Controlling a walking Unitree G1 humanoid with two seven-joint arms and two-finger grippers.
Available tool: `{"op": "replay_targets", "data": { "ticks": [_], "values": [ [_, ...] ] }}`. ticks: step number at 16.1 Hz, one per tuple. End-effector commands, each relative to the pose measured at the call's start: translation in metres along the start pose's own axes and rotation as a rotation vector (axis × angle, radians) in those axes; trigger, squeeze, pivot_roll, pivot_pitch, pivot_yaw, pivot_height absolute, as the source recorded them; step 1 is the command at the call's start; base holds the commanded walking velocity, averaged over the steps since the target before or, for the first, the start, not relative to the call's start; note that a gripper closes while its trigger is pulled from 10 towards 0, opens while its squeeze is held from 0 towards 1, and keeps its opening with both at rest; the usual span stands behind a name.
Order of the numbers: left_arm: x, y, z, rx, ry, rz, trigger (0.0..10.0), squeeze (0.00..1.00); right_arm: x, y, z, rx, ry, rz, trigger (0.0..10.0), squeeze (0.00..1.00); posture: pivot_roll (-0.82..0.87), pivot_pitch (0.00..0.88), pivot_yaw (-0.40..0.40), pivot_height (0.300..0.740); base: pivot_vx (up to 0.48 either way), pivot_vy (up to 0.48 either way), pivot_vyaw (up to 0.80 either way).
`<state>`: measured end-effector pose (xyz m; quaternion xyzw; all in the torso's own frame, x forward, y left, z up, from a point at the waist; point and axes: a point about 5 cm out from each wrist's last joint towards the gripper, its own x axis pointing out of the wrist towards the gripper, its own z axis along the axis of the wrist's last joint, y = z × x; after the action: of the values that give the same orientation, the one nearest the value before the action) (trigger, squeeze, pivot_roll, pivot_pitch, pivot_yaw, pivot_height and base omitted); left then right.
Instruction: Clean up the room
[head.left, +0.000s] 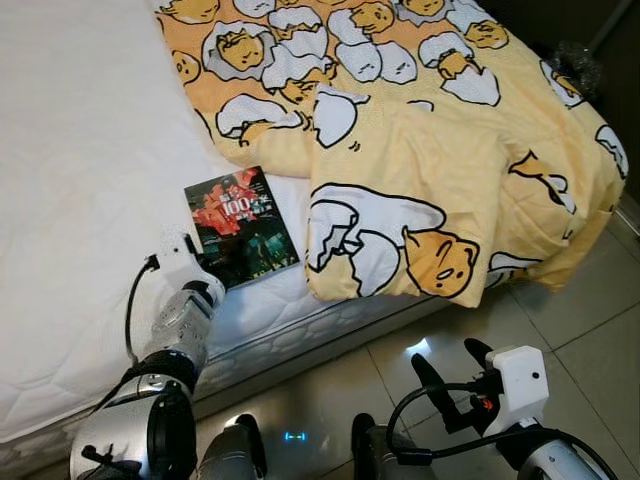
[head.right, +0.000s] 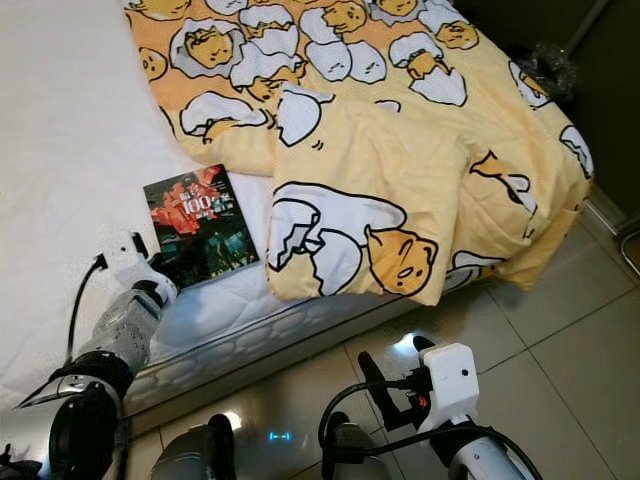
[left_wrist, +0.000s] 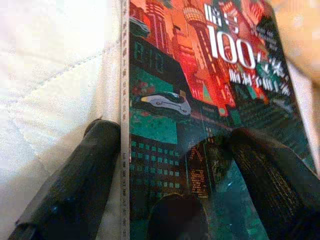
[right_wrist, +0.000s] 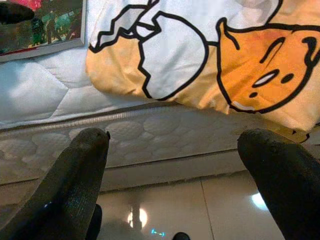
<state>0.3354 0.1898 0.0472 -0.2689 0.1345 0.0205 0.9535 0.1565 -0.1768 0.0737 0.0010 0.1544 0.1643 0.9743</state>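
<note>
The left gripper (left_wrist: 175, 165) is straddling the near corner of the paperback book (head.left: 241, 226) with fingers spread — one on the cover, one off its spine edge on the white mattress (head.left: 90, 150). The book is lying flat beside the yellow egg-print blanket (head.left: 420, 130). Closing here risks pinching only the cover — pages fanning, book slipping. The right gripper (head.left: 452, 385) is hanging wide over the tiled floor (head.left: 590, 330).

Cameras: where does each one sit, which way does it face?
Left eye, right eye: head stereo pair, looking down at the bed, book and yellow blanket; both arms show.
Left wrist: along the left end effector, whose open fingers straddle the book's spine edge.
Right wrist: along the open right end effector, facing the mattress side above the tiled floor.
Shared: every view catches book and blanket.
</note>
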Motion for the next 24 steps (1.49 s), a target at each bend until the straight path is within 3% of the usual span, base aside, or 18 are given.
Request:
{"op": "replay_targets", "data": {
  "ticks": [1,2,3,5,10,12,15,21,23,24],
  "values": [
    [-0.002,-0.009,-0.022,-0.059,0.085,-0.043,0.0,0.0,-0.002,0.0,0.001,0.003,0.006,-0.008,10.0,0.0,-0.22,0.271,-0.036,0.74,0.0,0.0,0.0],
    [-0.001,-0.013,-0.023,-0.148,0.082,-0.068,0.0,0.0,-0.001,0.0,-0.001,0.005,0.011,-0.008,10.0,0.0,-0.22,0.267,-0.034,0.74,0.0,0.0,0.0],
    [-0.003,-0.012,-0.027,-0.174,0.1,-0.075,0.0,0.0,0.0,0.001,-0.001,0.006,0.013,-0.006,10.0,0.0,-0.22,0.261,-0.032,0.74,0.0,0.0,0.0],
    [-0.006,-0.01,-0.033,-0.162,0.125,-0.092,0.0,0.0,0.002,0.002,-0.002,0.007,0.015,-0.005,10.0,0.0,-0.21,0.251,-0.028,0.74,0.0,0.0,0.0],
    [-0.009,-0.009,-0.038,-0.229,0.129,-0.15,0.0,0.0,0.014,0.002,-0.007,0.013,0.011,-0.001,10.0,0.0,-0.18,0.173,-0.001,0.74,0.0,0.0,0.0],
    [-0.009,-0.015,-0.041,-0.313,0.147,-0.191,0.0,0.0,0.032,0.006,0.0,0.022,-0.037,0.005,10.0,0.0,-0.17,0.14,0.006,0.74,0.0,0.0,0.0],
    [-0.008,-0.024,-0.043,-0.388,0.145,-0.24,0.0,0.0,0.031,0.004,-0.004,0.025,-0.03,0.002,10.0,0.0,-0.17,0.151,0.007,0.74,0.0,0.0,0.0],
    [-0.003,-0.034,-0.041,-0.412,0.132,-0.199,0.0,0.0,0.03,0.005,-0.008,0.032,-0.03,-0.015,10.0,0.0,-0.19,0.148,0.012,0.74,0.0,0.0,0.0],
    [-0.001,-0.035,-0.038,-0.393,0.112,-0.192,0.0,0.0,0.03,0.004,-0.008,0.03,-0.027,-0.017,10.0,0.0,-0.19,0.147,0.012,0.74,0.0,0.0,0.0],
    [0.0,-0.035,-0.033,-0.315,0.1,-0.198,0.0,0.0,0.033,0.002,-0.007,0.025,-0.031,-0.019,10.0,0.0,-0.18,0.137,0.013,0.74,0.0,0.0,0.0]
  ]
}}
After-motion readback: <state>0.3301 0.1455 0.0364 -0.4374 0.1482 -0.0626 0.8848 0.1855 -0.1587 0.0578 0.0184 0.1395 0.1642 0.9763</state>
